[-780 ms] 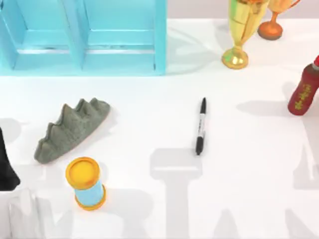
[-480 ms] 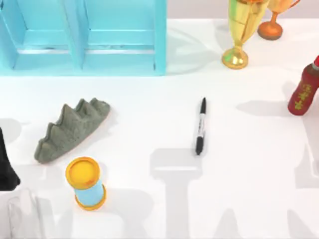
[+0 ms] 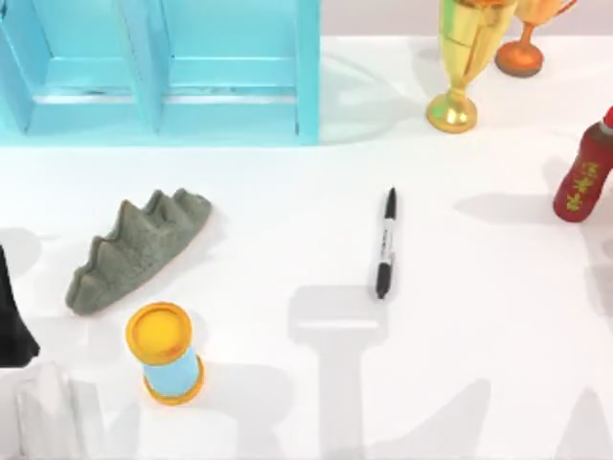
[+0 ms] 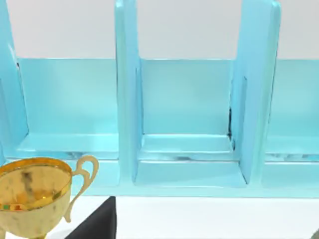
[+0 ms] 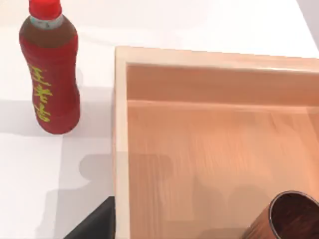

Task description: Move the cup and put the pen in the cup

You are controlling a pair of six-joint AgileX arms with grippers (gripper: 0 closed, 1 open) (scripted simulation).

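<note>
Right wrist view: cup (image 5: 284,216) sits inside wooden tray (image 5: 119,149), beside red bottle (image 5: 50,74); needs moving out first. Pen (image 3: 385,244) lies flat mid-table. My grippers' state: cannot tell.

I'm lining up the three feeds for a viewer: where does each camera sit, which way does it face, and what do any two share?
Top view: above the table, looking down at the pen, grey ridged rock, blue cylinder and blue shelf; a dark arm part sits at the left edge.
Left wrist view: on the left arm, facing the blue shelf and gold trophy.
Right wrist view: on the right arm, facing the wooden box holding the cup, beside the red bottle.
Shared: top and right wrist both show the red bottle; top and left wrist the shelf.
</note>
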